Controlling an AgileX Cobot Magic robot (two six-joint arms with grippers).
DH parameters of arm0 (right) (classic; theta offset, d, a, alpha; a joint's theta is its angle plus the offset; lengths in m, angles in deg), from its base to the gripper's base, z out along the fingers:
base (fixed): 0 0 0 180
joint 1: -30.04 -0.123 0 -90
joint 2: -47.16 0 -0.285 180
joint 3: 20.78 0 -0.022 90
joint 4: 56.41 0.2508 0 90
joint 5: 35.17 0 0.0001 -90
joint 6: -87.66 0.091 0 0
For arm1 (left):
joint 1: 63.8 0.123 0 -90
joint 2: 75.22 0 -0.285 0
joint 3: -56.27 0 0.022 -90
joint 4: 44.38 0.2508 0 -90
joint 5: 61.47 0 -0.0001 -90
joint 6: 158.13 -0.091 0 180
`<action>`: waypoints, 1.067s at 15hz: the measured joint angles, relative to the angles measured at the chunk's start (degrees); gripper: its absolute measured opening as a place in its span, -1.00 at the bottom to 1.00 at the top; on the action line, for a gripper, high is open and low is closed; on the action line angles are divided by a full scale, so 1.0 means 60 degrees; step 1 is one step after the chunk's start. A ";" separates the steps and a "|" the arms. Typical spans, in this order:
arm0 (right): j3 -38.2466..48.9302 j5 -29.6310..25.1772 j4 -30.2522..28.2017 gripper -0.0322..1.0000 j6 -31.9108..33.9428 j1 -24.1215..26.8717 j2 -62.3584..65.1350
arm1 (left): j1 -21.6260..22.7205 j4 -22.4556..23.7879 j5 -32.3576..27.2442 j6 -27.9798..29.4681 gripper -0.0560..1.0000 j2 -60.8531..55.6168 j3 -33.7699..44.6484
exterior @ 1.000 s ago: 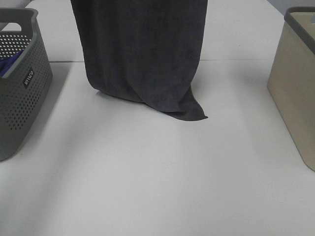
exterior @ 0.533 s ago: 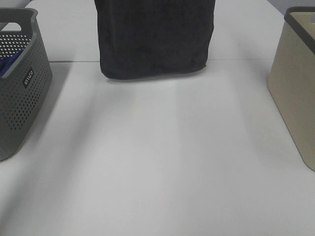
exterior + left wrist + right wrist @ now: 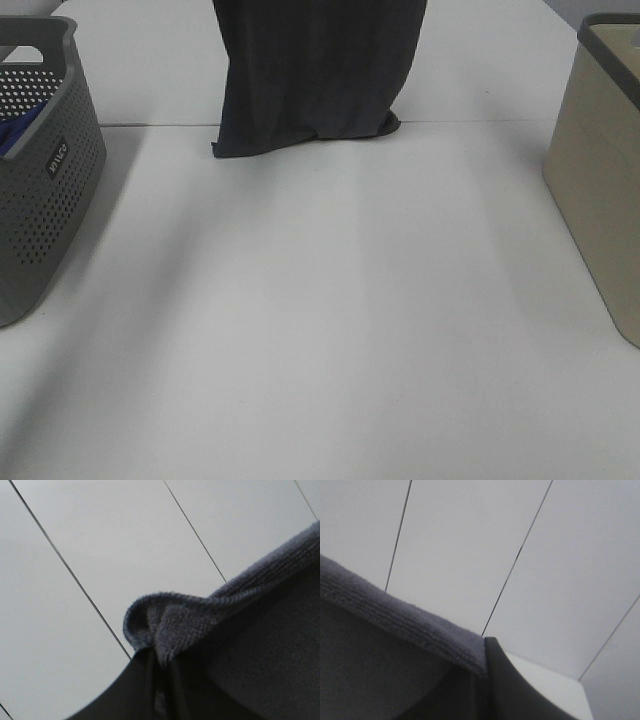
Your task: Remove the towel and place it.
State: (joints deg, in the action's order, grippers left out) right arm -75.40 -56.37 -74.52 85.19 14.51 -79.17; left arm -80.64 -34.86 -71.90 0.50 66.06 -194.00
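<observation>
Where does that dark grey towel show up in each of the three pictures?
High camera: the towel hangs at top centre, lower edge near the table seam.
Left wrist: its bunched corner, close up in the foreground.
Right wrist: its ribbed hem, close up in the foreground.
Shared landmark: thin dark seams on white behind it.

From my seat, the left gripper (image 3: 161, 682) shows only as matte black fingers (image 3: 125, 697), the clearer one with a smooth, curving edge. The right gripper (image 3: 481, 685) gives me one black finger (image 3: 515, 692), smooth-sided, narrowing to a rounded tip; finer detail is lost in shadow.
</observation>
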 joint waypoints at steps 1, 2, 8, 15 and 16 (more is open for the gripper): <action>0.0000 -0.2063 0.0621 -0.93 0.0000 -0.0010 0.0315 | -0.0201 -0.0382 -0.2397 0.0000 -0.87 -0.0229 0.0000; 0.0000 -0.2998 0.0936 -0.93 0.0000 -0.0029 0.0544 | -0.0277 -0.0592 -0.3562 0.0000 -0.87 -0.0449 0.0000; 0.0000 -0.7382 0.2836 -0.93 -0.0076 -0.0048 0.1547 | -0.0372 -0.1881 -0.9282 0.0344 -0.87 -0.1308 -0.0019; 0.3887 -0.7955 0.3743 -0.93 -0.0286 -0.0048 0.3963 | -0.0334 -0.3352 -0.9578 0.0525 -0.87 -0.4574 0.5691; 0.4698 -0.7945 0.3973 -0.93 -0.0286 -0.0067 0.4574 | -0.0344 -0.3485 -0.9540 0.0334 -0.87 -0.5443 0.6704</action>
State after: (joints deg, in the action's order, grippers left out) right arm -47.21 -104.04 -50.68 83.47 14.11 -51.73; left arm -82.70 -55.78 -129.14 2.50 33.41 -153.77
